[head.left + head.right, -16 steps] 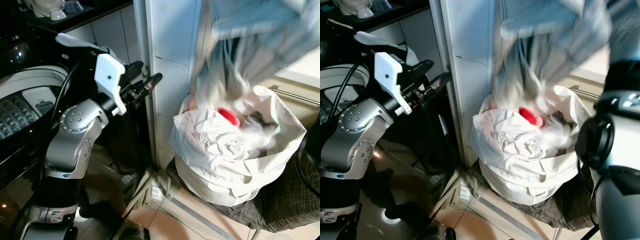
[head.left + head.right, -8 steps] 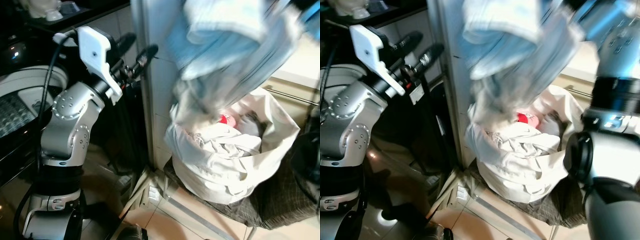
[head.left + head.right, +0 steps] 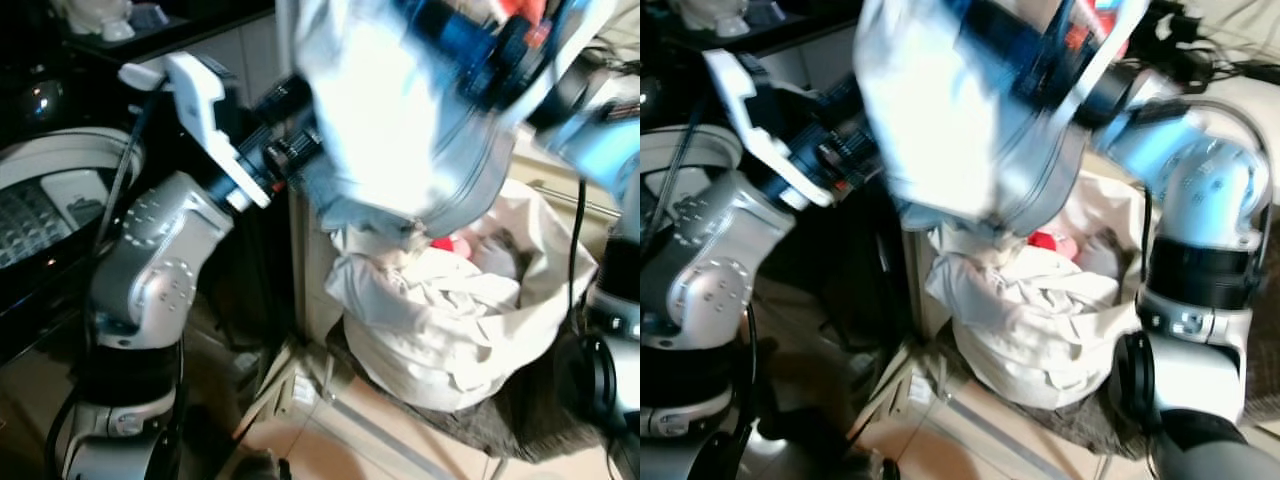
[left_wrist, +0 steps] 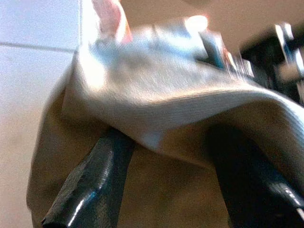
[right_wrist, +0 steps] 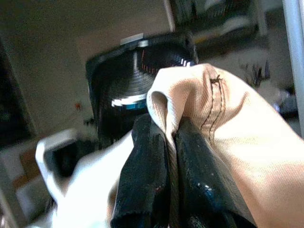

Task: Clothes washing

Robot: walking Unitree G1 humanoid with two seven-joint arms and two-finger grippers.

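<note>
Laundry transfer was judged to be the step in hand. A pale garment (image 3: 390, 110) was held high above the laundry bag (image 3: 470, 300), pinched in the closed right gripper (image 5: 166, 156); the left gripper (image 4: 166, 190), fingers apart, was draped by it. Carrying toward the washing machine (image 3: 50, 200) left of the bag was called for next.

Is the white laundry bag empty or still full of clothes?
Still full. The laundry bag is heaped with crumpled white clothes up to its rim, with something red among them.
</note>
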